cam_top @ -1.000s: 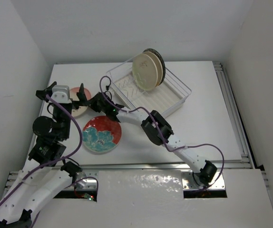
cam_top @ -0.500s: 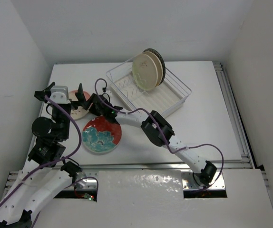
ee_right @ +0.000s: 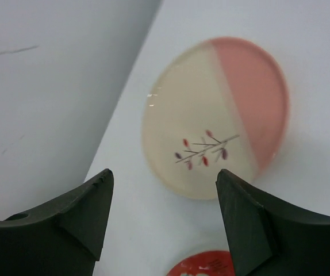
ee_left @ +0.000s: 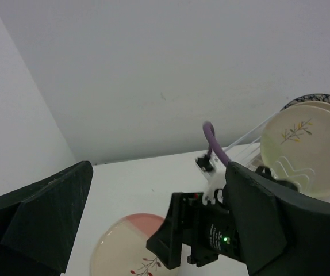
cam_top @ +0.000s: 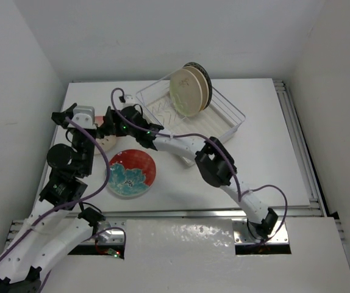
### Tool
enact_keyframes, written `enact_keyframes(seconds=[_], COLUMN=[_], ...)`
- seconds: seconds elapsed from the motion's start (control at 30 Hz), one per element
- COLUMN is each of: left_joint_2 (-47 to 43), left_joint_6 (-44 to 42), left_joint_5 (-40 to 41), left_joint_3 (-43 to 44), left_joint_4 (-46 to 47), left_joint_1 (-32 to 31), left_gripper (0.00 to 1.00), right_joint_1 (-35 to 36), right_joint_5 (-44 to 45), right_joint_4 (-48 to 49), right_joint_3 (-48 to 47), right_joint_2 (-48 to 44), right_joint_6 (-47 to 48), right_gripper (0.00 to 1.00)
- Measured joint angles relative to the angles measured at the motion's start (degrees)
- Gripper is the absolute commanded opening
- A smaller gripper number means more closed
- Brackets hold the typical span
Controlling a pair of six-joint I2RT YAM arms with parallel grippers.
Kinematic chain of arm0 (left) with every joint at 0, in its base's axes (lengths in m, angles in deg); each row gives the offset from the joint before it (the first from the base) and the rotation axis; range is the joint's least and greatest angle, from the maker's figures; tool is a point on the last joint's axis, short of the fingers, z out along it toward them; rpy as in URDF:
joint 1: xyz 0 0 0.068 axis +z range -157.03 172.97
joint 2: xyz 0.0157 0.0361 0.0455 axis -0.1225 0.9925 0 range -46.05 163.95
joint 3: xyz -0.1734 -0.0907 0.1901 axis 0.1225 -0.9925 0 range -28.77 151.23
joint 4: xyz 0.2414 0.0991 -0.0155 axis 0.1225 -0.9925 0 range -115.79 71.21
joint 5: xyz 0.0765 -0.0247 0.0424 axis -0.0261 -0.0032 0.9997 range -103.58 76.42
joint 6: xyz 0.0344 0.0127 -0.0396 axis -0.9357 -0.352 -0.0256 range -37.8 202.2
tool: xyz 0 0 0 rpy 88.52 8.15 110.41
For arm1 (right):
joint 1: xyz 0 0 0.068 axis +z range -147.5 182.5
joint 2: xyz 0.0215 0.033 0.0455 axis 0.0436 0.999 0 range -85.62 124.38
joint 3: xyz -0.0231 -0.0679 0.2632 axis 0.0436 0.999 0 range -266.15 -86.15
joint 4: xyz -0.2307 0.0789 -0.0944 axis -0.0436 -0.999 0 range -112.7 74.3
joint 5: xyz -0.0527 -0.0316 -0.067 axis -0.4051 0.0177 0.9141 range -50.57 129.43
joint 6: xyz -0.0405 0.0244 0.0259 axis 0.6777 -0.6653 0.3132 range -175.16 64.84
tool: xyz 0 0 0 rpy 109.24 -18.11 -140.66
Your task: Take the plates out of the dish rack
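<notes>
Your right end effector (ee_right: 162,178): raised since a second ago, still over the cream-and-pink plate (ee_right: 211,115), jaws spread, empty. Your left end effector (ee_left: 159,190): wide, empty. Both plates flat on the tabletop (cam_top: 266,152); remaining plates (cam_top: 190,90) upright in the dish rack (cam_top: 224,125).

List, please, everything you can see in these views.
rack: one, white wire, far side of the table
rack plates: three seen, two cream and one dark-backed, upright in the rack
floral plate: one, red and teal, flat on the table, near left
pink plate: one, cream and pink, flat on the table, far left
table: one, white
cable: purple, on the right arm
left gripper: black, open, empty
right gripper: black, open, above the pink plate
</notes>
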Motion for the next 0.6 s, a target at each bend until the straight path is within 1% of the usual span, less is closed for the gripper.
enact_keyframes(seconds=[0.1, 0.17, 0.23, 0.3, 0.37, 0.43, 0.53, 0.6], left_joint_2=[3.3, 6.1, 10.4, 15.2, 19.9, 25.4, 35.4, 42.9], left_joint_6=[0.2, 0.3, 0.9, 1.8, 2.6, 3.5, 4.7, 5.1], left_joint_5=[-2.1, -4.4, -7.6, -10.9, -14.4, -19.2, -29.7, -37.2], left_joint_3=[2.6, 5.7, 10.6, 16.6, 22.5, 27.7, 36.7, 43.1], left_joint_4=[-0.8, -1.0, -1.6, -1.9, -1.6, -2.0, -3.7, -5.6], left_joint_1=[0.0, 0.0, 0.0, 0.0, 0.0, 0.1, 0.9, 1.3], left_gripper=[0.99, 0.97, 0.95, 0.92, 0.91, 0.91, 0.92, 0.92], right_joint_1=[0.0, -0.3, -0.9, -2.7, -5.6, -11.8, -19.9, -23.8], right_joint_5=[-3.8, -5.6, -7.1, -9.4, -11.5, -12.9, -11.6, -10.4], right_joint_4=[-2.6, -4.9, -7.8, -10.5, -13.0, -15.9, -19.8, -23.3], right_joint_3=[0.8, 4.1, 8.4, 13.0, 16.3, 20.8, 26.6, 29.4], right_joint_2=[-5.7, -11.5, -18.2, -25.5, -30.8, -37.5, -44.8, -48.5], right_joint_6=[7.3, 11.7, 14.9, 17.0, 18.2, 20.4, 24.9, 28.3], right_gripper=[0.72, 0.71, 0.68, 0.68, 0.68, 0.69, 0.7, 0.71])
